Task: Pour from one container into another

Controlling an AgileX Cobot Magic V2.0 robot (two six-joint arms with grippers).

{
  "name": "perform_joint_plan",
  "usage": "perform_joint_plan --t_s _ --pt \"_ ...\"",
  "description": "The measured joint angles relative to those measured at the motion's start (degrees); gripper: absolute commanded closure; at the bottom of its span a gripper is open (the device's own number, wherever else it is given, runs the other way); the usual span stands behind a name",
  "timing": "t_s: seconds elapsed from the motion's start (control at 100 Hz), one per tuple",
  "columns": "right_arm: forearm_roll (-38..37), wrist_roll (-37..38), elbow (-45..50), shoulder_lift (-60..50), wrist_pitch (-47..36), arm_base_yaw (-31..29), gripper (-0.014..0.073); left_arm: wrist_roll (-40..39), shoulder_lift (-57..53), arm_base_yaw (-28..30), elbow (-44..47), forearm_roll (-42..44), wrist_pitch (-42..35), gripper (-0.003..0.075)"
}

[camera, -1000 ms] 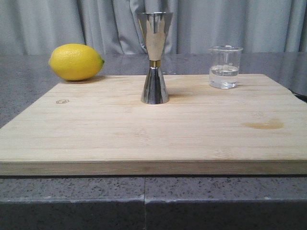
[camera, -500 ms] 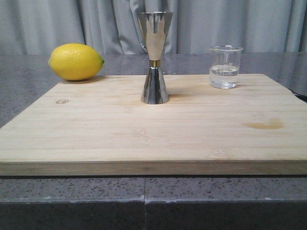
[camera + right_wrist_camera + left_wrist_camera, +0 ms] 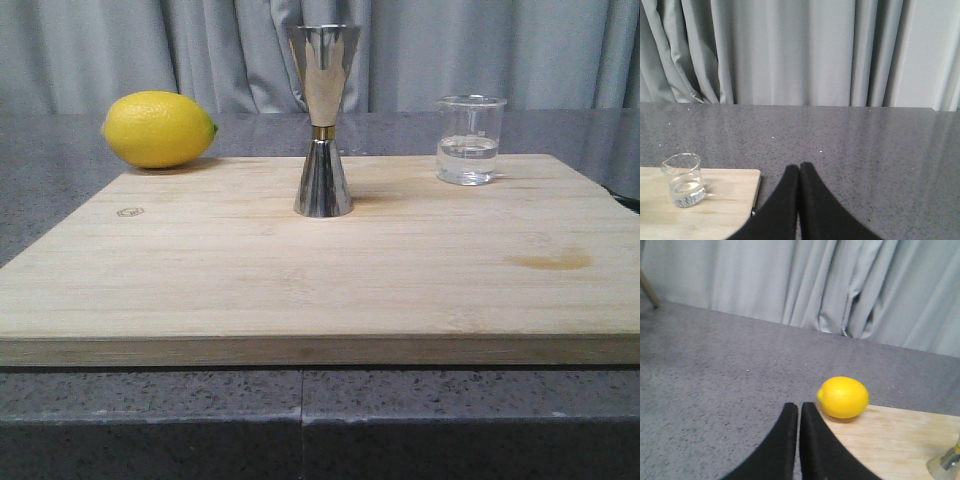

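A small clear glass beaker [image 3: 470, 140] with a little clear liquid stands at the back right of the wooden board [image 3: 320, 270]; the right wrist view shows the beaker [image 3: 683, 180] too. The tall steel jigger [image 3: 322, 120] with a gold band stands upright at the board's back middle; only its base [image 3: 946, 465] shows in the left wrist view. My left gripper [image 3: 799, 406] is shut and empty, over the grey counter left of the board. My right gripper [image 3: 799, 166] is shut and empty, over the counter right of the board. Neither gripper appears in the front view.
A yellow lemon [image 3: 158, 129] lies on the board's back left corner, close to my left fingertips in the left wrist view [image 3: 843, 397]. A brownish stain [image 3: 548, 261] marks the board at the right. Grey curtains [image 3: 200, 50] hang behind the counter.
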Motion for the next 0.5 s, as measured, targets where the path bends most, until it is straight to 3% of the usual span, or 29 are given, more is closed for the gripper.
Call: perform_joint_plan --t_s 0.32,0.42,0.5 --pt "0.1 0.0 -1.9 5.9 0.7 0.0 0.0651 5.6 11.1 -11.8 -6.5 -1.2 -0.2 0.0727" --pt "0.1 0.0 -1.9 5.9 0.5 0.0 0.0571 7.5 12.9 -14.8 -6.5 -1.2 -0.8 0.0663" --pt "0.1 0.0 -1.9 5.9 -0.4 0.0 0.0470 9.1 13.8 -16.4 -6.5 -1.2 -1.6 0.0559"
